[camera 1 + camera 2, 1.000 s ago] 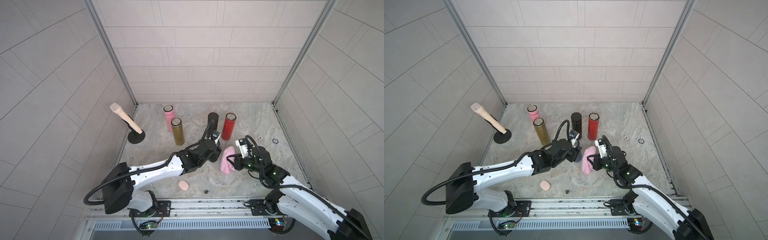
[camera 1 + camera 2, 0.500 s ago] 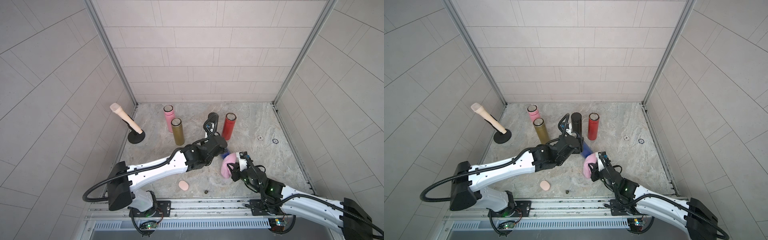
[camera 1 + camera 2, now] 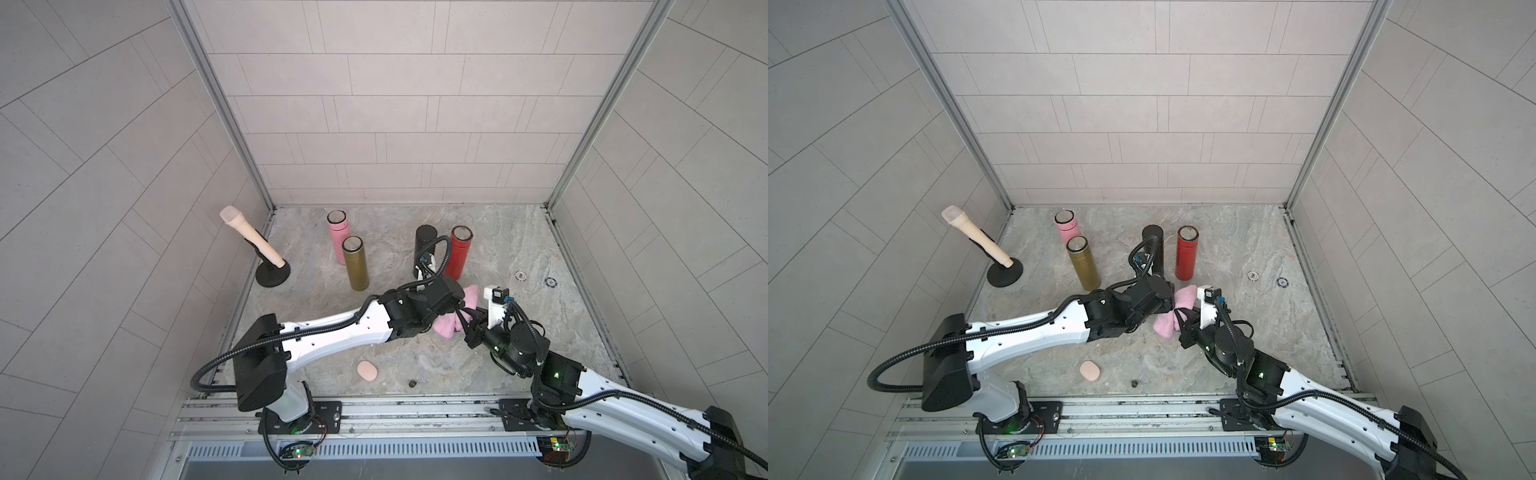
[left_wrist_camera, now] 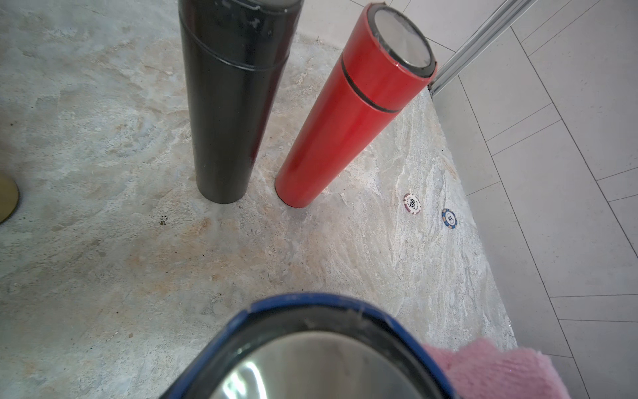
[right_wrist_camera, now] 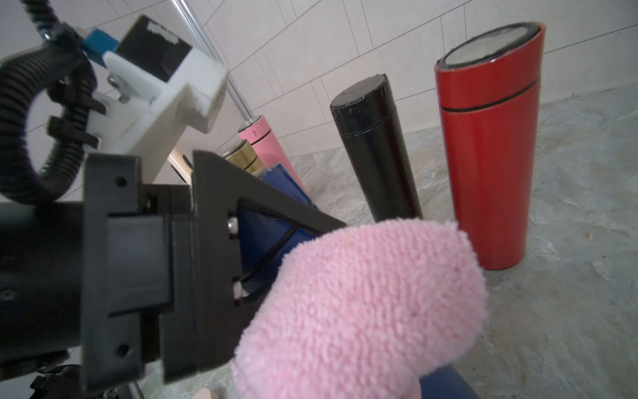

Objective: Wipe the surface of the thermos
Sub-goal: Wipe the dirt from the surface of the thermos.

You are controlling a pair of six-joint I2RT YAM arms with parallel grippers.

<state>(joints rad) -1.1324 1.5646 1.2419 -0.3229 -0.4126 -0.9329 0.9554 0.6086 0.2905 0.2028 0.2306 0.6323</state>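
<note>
Blue thermos [image 4: 310,355] is up front, mid floor [image 4: 103,259], just ahead of the black thermos [image 4: 228,103] & red thermos [image 4: 345,114], and it's clamped in the left gripper [image 3: 457,309]. The fingers [image 5: 248,197] stand abt halfway apart, wrapped round the body. Right gripper [image 3: 1179,323] is pinched fully closed on the pink cloth [image 5: 362,304], which presses vs the thermos side.

Imo the thermos is stiff metal, smooth, prob slippery w/ some weight, so grab mid-body, not the cap. Cloth's soft n floppy. Can't tell if the base touches the floor.
</note>
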